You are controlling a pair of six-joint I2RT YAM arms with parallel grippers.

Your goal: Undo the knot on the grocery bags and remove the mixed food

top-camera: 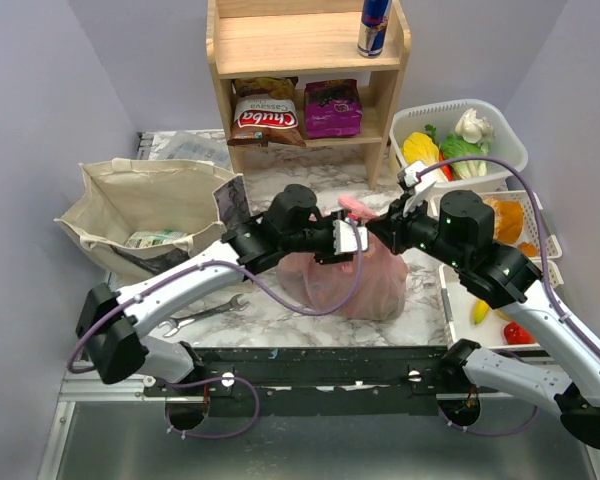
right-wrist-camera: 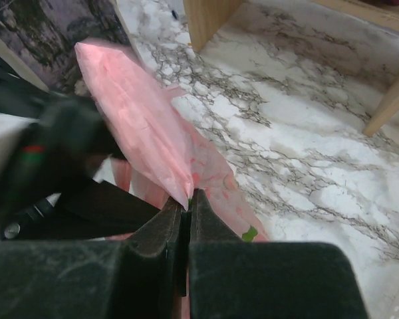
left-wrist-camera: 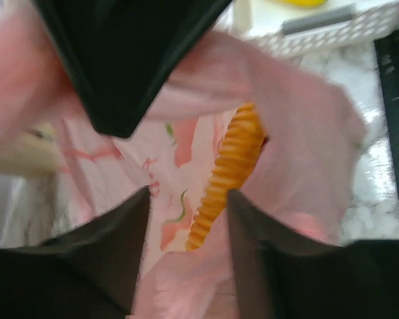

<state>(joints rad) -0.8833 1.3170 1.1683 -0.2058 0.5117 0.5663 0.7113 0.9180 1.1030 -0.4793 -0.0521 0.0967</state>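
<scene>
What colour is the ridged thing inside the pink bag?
The ridged thing is orange, clearest in the left wrist view.

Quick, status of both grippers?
Left gripper: open, fingers apart at the pink bag mouth, nothing clearly gripped.
Right gripper: closed, pinching the pink bag's plastic.

The top camera looks down from high behind the near edge of the white marble-patterned table (top-camera: 300,325), taking in all of it. Both wrist cameras sit very close — and all three views share the thin, crinkly pink plastic bag (top-camera: 375,285).
</scene>
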